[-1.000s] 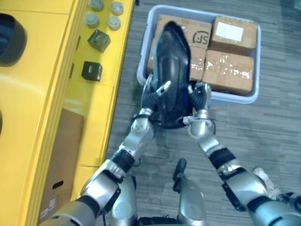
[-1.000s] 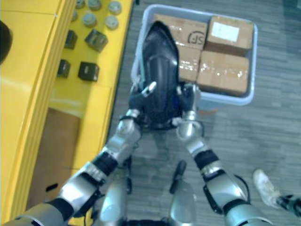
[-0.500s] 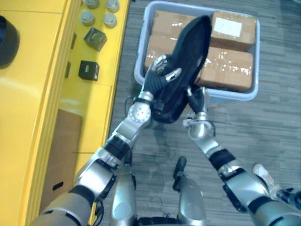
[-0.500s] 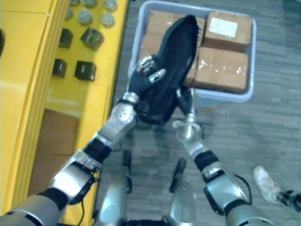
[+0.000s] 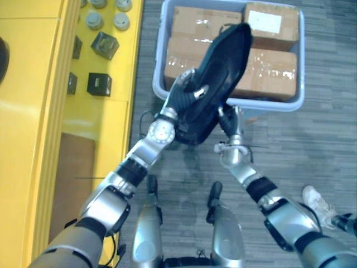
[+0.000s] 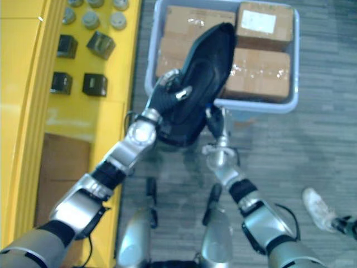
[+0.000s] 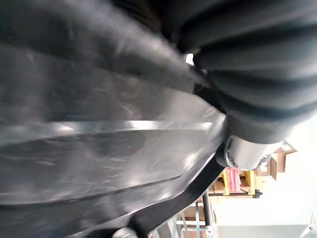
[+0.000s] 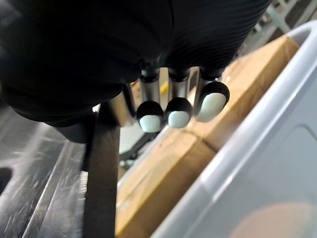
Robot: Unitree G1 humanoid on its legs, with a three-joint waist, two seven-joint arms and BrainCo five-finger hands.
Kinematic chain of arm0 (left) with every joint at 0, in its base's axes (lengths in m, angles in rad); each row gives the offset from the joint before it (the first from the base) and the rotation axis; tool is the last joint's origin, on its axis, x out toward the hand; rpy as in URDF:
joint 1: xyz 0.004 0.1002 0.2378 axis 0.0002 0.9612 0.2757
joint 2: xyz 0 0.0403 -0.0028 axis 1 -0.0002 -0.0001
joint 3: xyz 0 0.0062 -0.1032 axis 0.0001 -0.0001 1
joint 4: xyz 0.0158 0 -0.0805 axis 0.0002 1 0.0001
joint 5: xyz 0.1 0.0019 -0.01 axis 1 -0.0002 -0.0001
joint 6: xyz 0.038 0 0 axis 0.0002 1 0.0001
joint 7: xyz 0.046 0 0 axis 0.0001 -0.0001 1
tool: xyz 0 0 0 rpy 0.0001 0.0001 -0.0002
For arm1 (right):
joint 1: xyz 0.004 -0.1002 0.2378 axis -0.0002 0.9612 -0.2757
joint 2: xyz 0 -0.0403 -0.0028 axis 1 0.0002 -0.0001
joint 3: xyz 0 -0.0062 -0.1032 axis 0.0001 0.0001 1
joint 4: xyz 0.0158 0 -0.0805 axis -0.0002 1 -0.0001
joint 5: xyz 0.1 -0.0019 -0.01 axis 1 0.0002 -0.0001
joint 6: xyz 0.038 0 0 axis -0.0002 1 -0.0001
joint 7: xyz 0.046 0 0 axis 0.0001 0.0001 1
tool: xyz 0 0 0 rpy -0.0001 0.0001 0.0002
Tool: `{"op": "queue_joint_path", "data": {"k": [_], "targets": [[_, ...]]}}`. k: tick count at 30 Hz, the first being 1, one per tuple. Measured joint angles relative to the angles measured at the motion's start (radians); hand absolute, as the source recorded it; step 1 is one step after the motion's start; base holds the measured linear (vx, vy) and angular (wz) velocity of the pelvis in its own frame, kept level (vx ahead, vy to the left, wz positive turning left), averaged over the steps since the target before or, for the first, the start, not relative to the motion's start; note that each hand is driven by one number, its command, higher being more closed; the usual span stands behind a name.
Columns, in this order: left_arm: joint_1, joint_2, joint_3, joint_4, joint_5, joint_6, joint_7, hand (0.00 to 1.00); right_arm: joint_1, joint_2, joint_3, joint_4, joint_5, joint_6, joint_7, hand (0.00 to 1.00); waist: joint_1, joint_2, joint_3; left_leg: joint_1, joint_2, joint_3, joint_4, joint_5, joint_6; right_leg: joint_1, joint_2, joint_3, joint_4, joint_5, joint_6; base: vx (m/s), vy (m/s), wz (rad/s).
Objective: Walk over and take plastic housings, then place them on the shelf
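Left of the left hand (image 5: 184,96) runs the glossy yellow shelf (image 5: 33,111). That hand has moved sideways and now curls over the rim of the housing (image 5: 223,61), a smooth black, boat-shaped plastic shell that has tipped rightward. The right hand (image 5: 227,116) props its lower edge with curled fingers. The pick looks unfinished. Beyond both hands sits the grey tub (image 5: 279,104) of taped cardboard boxes (image 5: 268,64).

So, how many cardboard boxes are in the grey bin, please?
4 cardboard boxes: far left, far right, near right, near left, partly behind the black housing; others may be hidden.
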Motion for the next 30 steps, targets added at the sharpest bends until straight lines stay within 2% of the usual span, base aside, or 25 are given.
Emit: {"op": "queue_joint_path", "data": {"k": [1, 5, 8, 11, 13, 18, 21, 23, 25, 28, 30], "targets": [[0.009, 0.004, 0.000, 0.032, 0.000, 0.009, -0.001, 1.00, -0.042, -0.017, -0.003, 0.006, -0.001, 0.001, -0.027, 1.00, -0.003, 0.005, 0.000, -0.003, 0.000, 0.000, 0.006, -0.002, 0.000, -0.002, 0.000, 0.001, 0.002, 0.000, 0.000, 0.00, 0.000, 0.00], [0.029, 0.003, -0.013, 0.086, -0.003, 0.044, -0.023, 1.00, -0.145, -0.041, 0.000, 0.003, -0.041, -0.008, -0.036, 1.00, -0.005, 0.008, 0.000, -0.009, 0.002, -0.002, 0.018, -0.004, -0.001, -0.003, 0.002, 0.001, 0.003, 0.001, -0.001, 0.00, 0.000, 0.00], [0.044, 0.003, -0.032, 0.096, -0.014, 0.053, -0.032, 1.00, -0.185, -0.055, 0.001, -0.025, -0.083, -0.018, -0.029, 1.00, 0.003, 0.008, 0.000, -0.011, 0.001, -0.003, 0.027, -0.009, 0.000, -0.001, 0.001, 0.002, 0.004, 0.001, -0.001, 0.00, 0.000, 0.00], [0.057, 0.001, -0.049, 0.096, -0.061, 0.074, -0.098, 1.00, -0.196, -0.060, 0.000, -0.058, -0.103, -0.021, -0.030, 1.00, 0.008, 0.008, 0.000, -0.015, 0.001, -0.006, 0.040, -0.015, 0.001, 0.002, 0.001, 0.001, 0.004, 0.001, 0.000, 0.00, 0.000, 0.00], [0.058, -0.003, -0.048, 0.096, -0.063, 0.088, -0.102, 1.00, -0.196, -0.061, 0.000, -0.058, -0.116, -0.022, -0.029, 1.00, 0.010, 0.008, 0.000, -0.015, 0.000, -0.009, 0.040, -0.015, 0.001, 0.003, 0.001, 0.000, 0.004, 0.001, 0.000, 0.00, 0.000, 0.00], [0.059, -0.009, -0.047, 0.096, -0.065, 0.083, -0.081, 1.00, -0.196, -0.062, -0.003, -0.058, -0.114, -0.022, -0.028, 1.00, 0.012, 0.008, 0.000, -0.016, 0.000, -0.013, 0.042, -0.015, 0.001, 0.006, 0.002, -0.002, 0.003, 0.001, 0.000, 0.00, -0.001, 0.01], [0.061, -0.023, -0.045, 0.095, -0.102, 0.042, -0.026, 1.00, -0.191, -0.059, -0.025, -0.061, -0.110, -0.022, -0.027, 1.00, 0.015, 0.009, 0.000, -0.021, 0.000, -0.024, 0.045, -0.015, 0.001, 0.008, 0.003, -0.007, 0.003, 0.001, 0.000, 0.01, -0.006, 0.06], [0.066, -0.044, -0.033, 0.095, -0.140, 0.000, 0.003, 1.00, -0.181, -0.058, -0.045, -0.078, -0.107, -0.023, -0.029, 1.00, 0.019, 0.010, -0.001, -0.031, 0.000, -0.027, 0.058, -0.019, 0.002, 0.009, 0.004, -0.014, 0.002, 0.001, 0.000, 0.01, -0.002, 0.08], [0.089, -0.074, -0.002, 0.095, -0.180, -0.062, 0.031, 1.00, -0.161, -0.040, -0.069, -0.092, -0.107, -0.024, -0.030, 1.00, 0.024, 0.010, -0.001, -0.029, 0.001, -0.030, 0.075, -0.031, 0.002, 0.023, 0.005, -0.017, -0.001, 0.001, 0.000, 0.00, 0.000, 0.00], [0.103, -0.087, 0.016, 0.095, -0.189, -0.092, 0.046, 1.00, -0.152, -0.024, -0.078, -0.105, -0.107, -0.029, -0.031, 1.00, 0.026, 0.010, -0.001, -0.027, 0.001, -0.029, 0.076, -0.033, 0.002, 0.025, 0.005, -0.017, -0.002, 0.001, 0.000, 0.00, 0.000, 0.00], [0.115, -0.092, 0.028, 0.095, -0.259, -0.115, 0.044, 1.00, -0.140, -0.013, -0.079, -0.123, -0.107, -0.029, -0.030, 1.00, 0.029, 0.010, -0.001, -0.027, 0.003, -0.030, 0.077, -0.033, 0.001, 0.026, 0.007, -0.017, -0.002, 0.001, 0.000, 0.00, 0.000, 0.00]]}}
